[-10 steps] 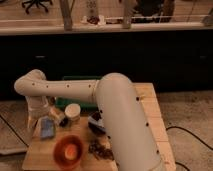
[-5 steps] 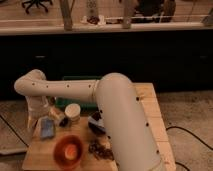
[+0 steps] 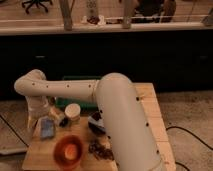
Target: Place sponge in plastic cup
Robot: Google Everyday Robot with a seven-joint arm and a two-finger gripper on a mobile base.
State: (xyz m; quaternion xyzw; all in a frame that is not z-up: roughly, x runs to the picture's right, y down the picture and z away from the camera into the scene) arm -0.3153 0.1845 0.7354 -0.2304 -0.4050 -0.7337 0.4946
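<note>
A: Where's free room?
B: The wooden table (image 3: pixel 155 112) has bare boards at 3 o'clock; the arm (image 3: pixel 120 115) covers the middle.
A: Gripper?
B: The gripper (image 3: pixel 40 117) is at 9 o'clock, left edge; it's open. The sponge (image 3: pixel 46 128), blue and rectangular, sits right there, the orange bowl (image 3: pixel 68 150) at 7.

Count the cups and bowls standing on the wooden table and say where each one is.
2 clearly: a cream-white cup mid-table and an orange bowl at the front edge. The end effector is at the left by the sponge; the arm may hide others.
</note>
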